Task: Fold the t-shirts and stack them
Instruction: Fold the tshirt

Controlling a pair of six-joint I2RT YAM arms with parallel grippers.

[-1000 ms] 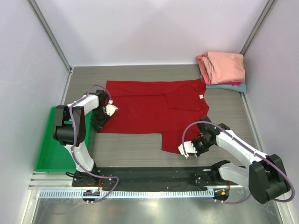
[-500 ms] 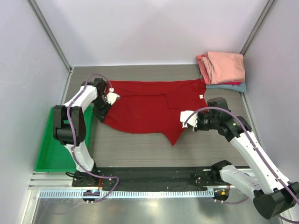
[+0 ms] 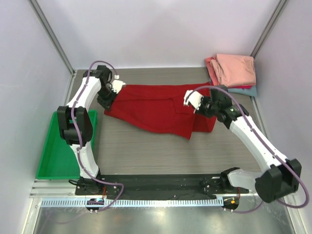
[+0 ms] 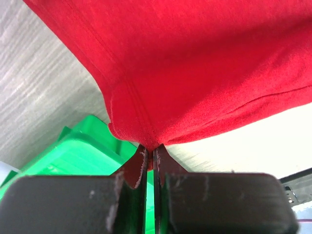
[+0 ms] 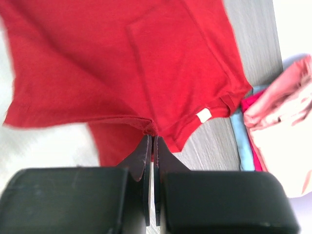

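Well, I take the green tray [image 3: 51, 161] as my mark and read rightward from it. The tray sits on the bench [image 3: 146, 151] at the near left, and my left arm stands just beside its right rim.

Beyond the tray's far right corner, my left claw [image 3: 116, 87] is pressed together on a hem corner of the deep red t-shirt [image 3: 156, 107]. My left wrist view shows the cloth bunched between the tips and hanging off them, with the tray's green below.

The shirt is right of the tray, across the middle of the bench. Its long axis runs straight away from the tray, left to right, from one claw to the other. Its far edge runs fairly straight between the two pinches, and its near edge sags to a point toward the front of the bench. The neck end points away from the tray, and the white neck label [image 5: 204, 115] sits there.

Farther right, my right claw [image 3: 191, 100] is likewise closed, pinching a folded edge of the same shirt near that neck end.

Farthest from the tray, in the far right corner, is the stack of folded t-shirts [image 3: 236, 70]. Salmon-pink is on top, with red and teal edges showing beneath.

The bench is grey wood-grain. Pale walls [image 3: 161, 29] close it on three sides, with metal posts [image 3: 51, 36] in the far corners. A black rail [image 3: 156, 183] runs along the near edge, right of the tray.
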